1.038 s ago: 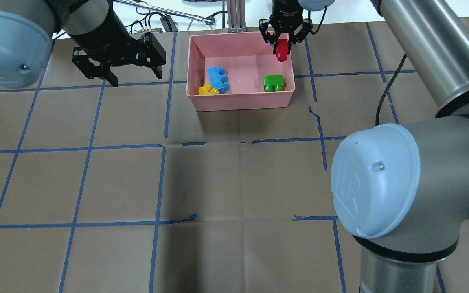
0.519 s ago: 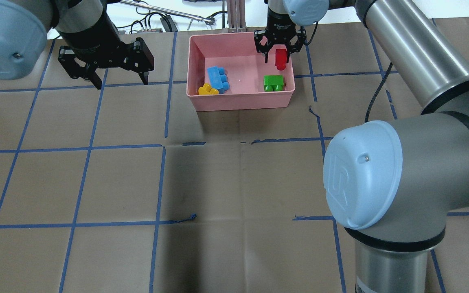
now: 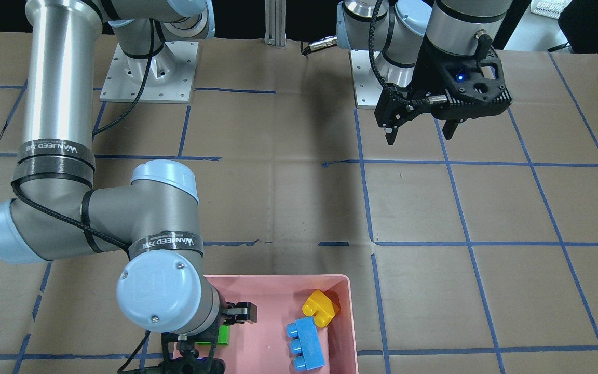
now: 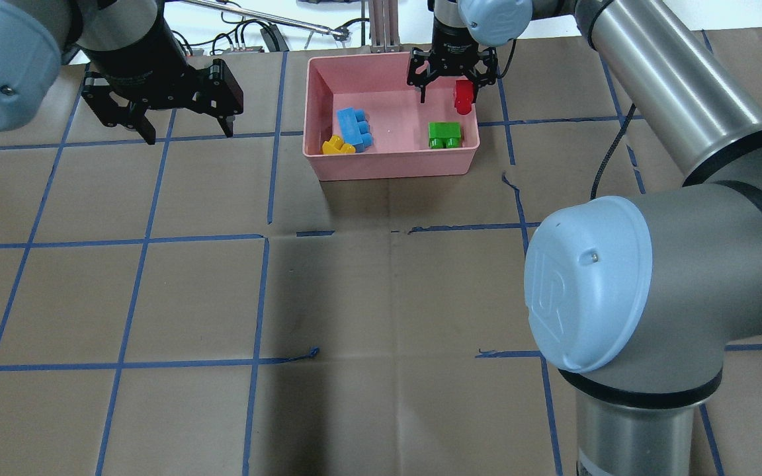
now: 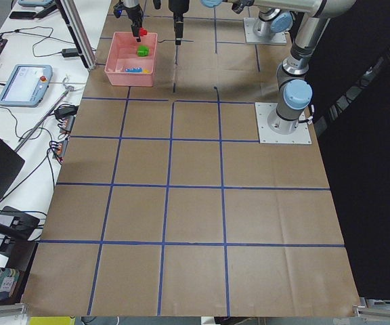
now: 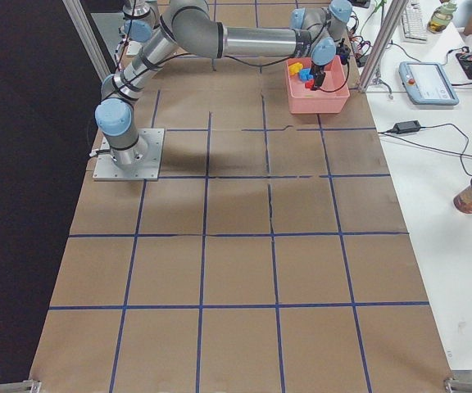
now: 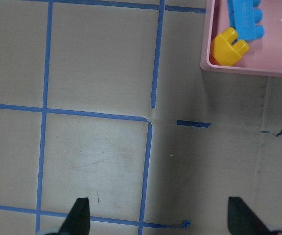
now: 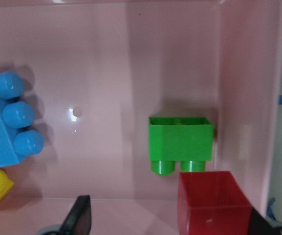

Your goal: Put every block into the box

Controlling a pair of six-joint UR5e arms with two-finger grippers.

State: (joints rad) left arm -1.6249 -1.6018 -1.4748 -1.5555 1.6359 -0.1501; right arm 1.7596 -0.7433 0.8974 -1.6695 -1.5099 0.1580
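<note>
The pink box holds the light blue brick, the yellow brick and the green brick. My right gripper is over the box's far right corner and open. The red brick is beside its right finger, apart from the left one. In the right wrist view the red brick is just below the green brick, near the box wall. I cannot tell whether it rests on the floor. My left gripper is open and empty over the table, left of the box.
Brown paper with blue tape lines covers the table. The box stands at the table's far edge, by an aluminium post and cables. The right arm's elbow hangs over the near right of the table.
My right gripper moved left over the box, lowered and opened off the red brick. My left gripper drifted left and back, still open.
</note>
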